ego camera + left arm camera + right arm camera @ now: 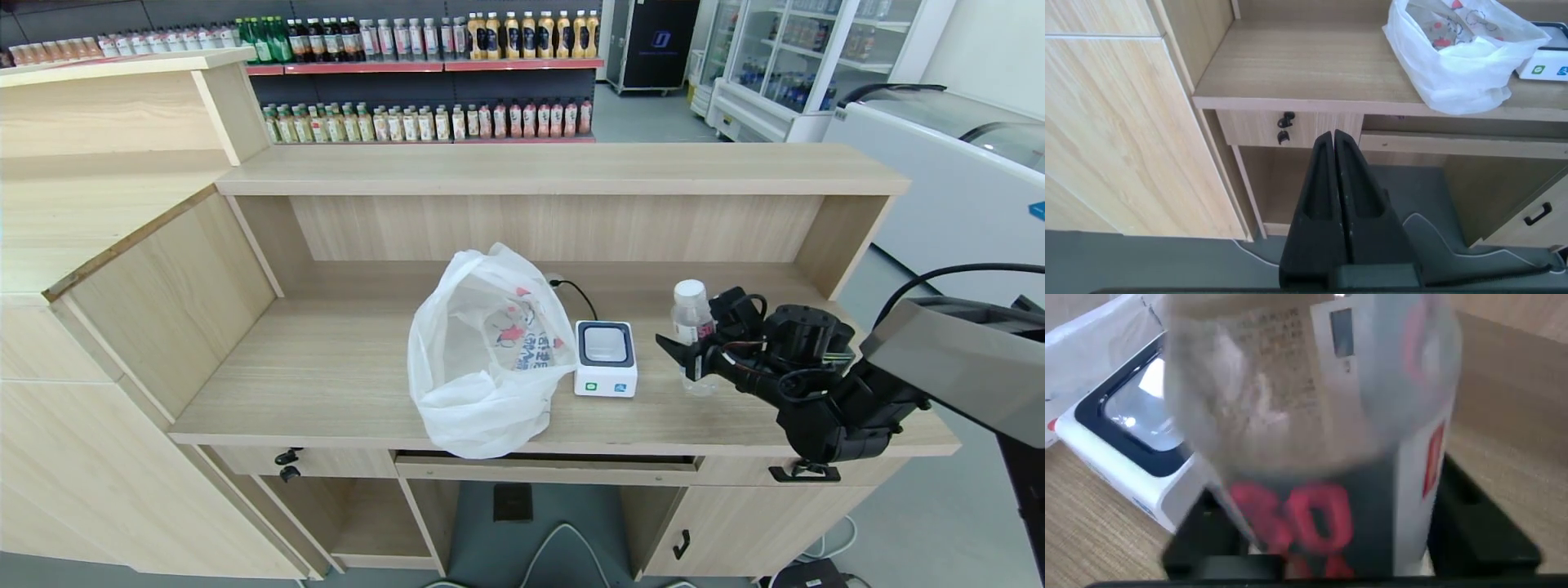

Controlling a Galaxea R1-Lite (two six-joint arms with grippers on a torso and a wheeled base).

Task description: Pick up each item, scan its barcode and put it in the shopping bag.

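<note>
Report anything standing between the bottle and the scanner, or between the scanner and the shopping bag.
Nothing visible does. Bare counter separates the bottle at the right hand from the scanner; the shopping bag sits beside it.

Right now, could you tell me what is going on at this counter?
The right gripper is closing around a clear bottle standing upright on the counter, just right of the barcode scanner. The shopping bag sits open on the scanner's other side. The left gripper hangs shut, low in front of the counter.
</note>
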